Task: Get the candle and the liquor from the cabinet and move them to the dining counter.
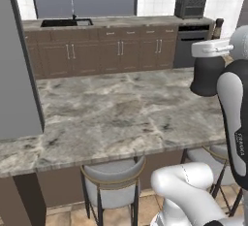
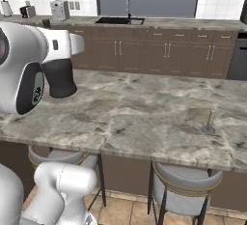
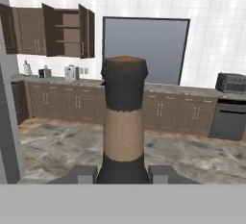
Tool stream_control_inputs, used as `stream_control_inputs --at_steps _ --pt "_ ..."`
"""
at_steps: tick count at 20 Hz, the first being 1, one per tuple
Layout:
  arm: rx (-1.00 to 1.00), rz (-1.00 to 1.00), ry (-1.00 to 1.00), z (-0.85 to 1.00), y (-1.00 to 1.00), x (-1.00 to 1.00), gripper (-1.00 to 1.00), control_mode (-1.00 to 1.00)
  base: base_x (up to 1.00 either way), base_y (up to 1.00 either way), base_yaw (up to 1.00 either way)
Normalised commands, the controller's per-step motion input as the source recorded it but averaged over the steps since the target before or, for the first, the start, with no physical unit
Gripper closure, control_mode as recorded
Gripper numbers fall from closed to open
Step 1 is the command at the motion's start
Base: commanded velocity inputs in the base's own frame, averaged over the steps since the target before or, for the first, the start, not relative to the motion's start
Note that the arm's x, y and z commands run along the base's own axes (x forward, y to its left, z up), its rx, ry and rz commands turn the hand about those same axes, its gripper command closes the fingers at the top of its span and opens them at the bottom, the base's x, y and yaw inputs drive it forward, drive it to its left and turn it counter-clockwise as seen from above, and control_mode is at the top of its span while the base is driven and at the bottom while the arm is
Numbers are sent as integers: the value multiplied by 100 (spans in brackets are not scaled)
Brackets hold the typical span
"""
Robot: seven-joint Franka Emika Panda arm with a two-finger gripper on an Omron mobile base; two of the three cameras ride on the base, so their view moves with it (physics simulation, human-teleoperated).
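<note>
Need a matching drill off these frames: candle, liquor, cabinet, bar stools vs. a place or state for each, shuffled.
Things:
1. candle
2. liquor
3. cabinet
4. bar stools

Place or state:
A. doors open, up on the far wall
B. tucked under the edge of the dining counter
C. held in the claw above the counter
D. standing upright on the marble slab

Pairs: 1-D, 2-C, 3-A, 4-B
</note>
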Motion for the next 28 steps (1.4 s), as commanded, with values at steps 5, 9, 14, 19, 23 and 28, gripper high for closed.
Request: stream_control_inputs --at_steps 5,9,14,19,23,28 --pt "0 0 0 0 0 0 100 100 23 0 19" --pt "0 0 0 0 0 0 100 100 1 0 1" --pt "1 10 -3 -29 -12 28 100 -100 0 0 0" --pt "0 36 0 -90 8 89 100 -100 0 0 0" --pt "0 43 0 -100 26 90 100 -100 0 0 0" --pt "0 31 1 -66 26 85 100 -100 0 0 0"
